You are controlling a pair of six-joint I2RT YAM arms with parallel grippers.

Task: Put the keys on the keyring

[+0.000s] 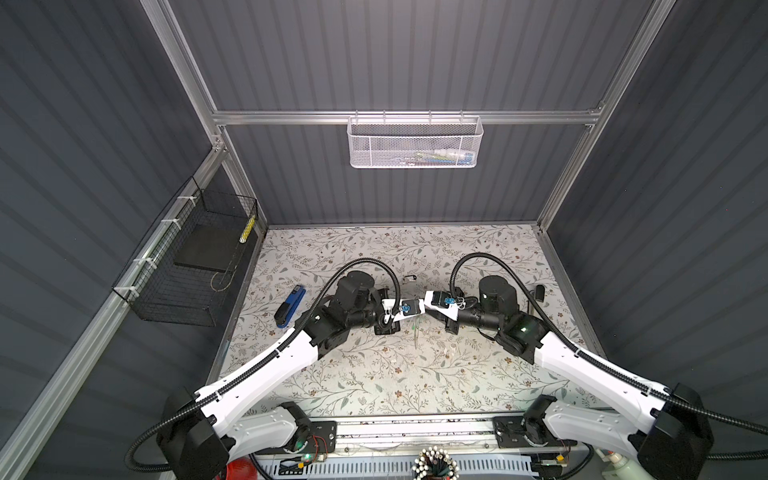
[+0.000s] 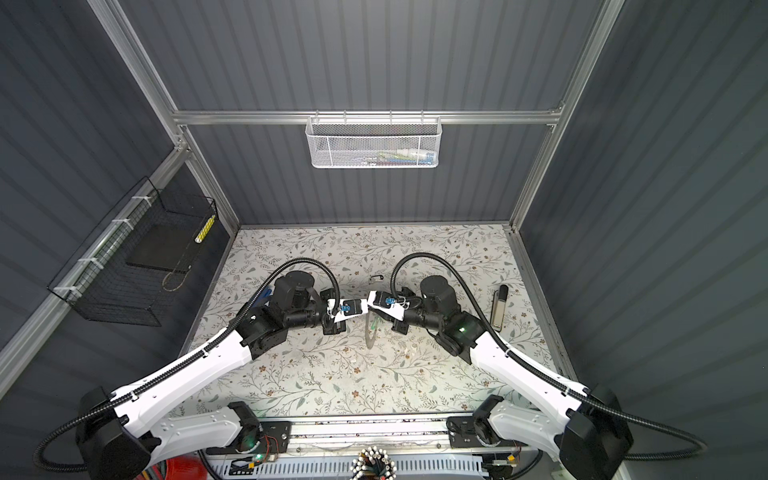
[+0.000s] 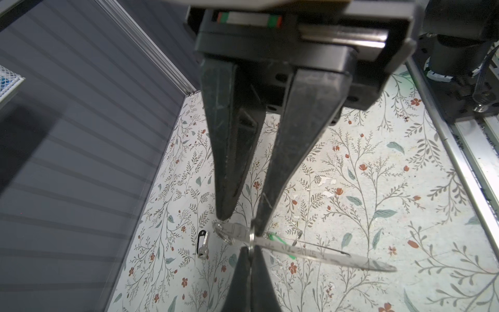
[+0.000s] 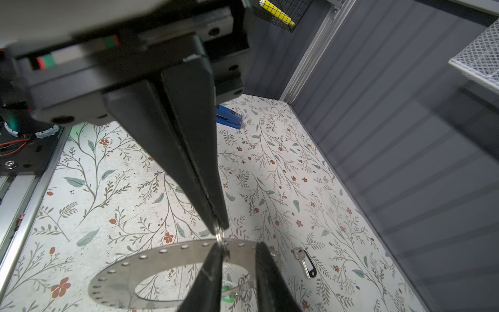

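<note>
The keyring (image 4: 151, 256), a flat grey ring with small holes along its rim, hangs tilted above the table between the two grippers; it is faint in a top view (image 2: 368, 334). My left gripper (image 3: 251, 250) is shut on a small silver split ring (image 4: 220, 234) that stands across the keyring's rim. The right gripper (image 4: 239, 245) has its jaws apart, fingertips against the rim on either side of that spot. The green-tagged key (image 3: 276, 238) dangles under the keyring. The black-tagged key (image 3: 202, 244) lies flat on the table.
A blue stapler (image 1: 289, 306) lies on the floral table at the left. A black-and-silver object (image 2: 497, 309) lies at the right. A black wire basket (image 1: 187, 266) hangs on the left wall and a white mesh basket (image 1: 415, 143) on the back rail.
</note>
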